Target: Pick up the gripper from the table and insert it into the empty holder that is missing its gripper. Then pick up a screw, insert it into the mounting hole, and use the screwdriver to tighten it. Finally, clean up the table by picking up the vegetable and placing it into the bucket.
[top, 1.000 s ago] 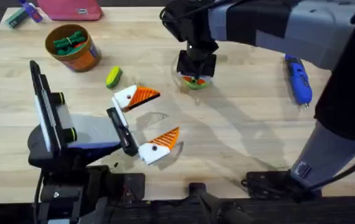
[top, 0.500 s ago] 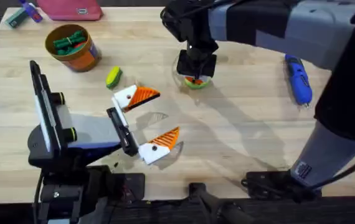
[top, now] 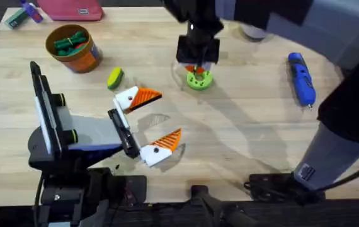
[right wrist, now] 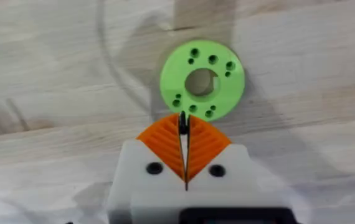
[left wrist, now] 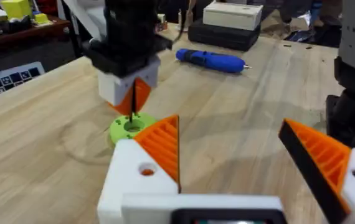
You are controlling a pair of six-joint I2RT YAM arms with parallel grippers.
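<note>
Screw insertion looks to be in hand: right claw (right wrist: 184, 134), pinched on a thin dark screw (right wrist: 182, 122), hovers above the lime-green round plastic disc (right wrist: 202, 78) on the wooden surface (top: 249, 126). Next: carry the screw to the left claw's empty mounting hole. Left claw (top: 149, 123) gapes empty.

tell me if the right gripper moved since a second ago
Yes. The right gripper has risen and shifted toward the table's far edge, uncovering the holder, which stays put. Its fingers are shut on a thin dark piece.
</note>
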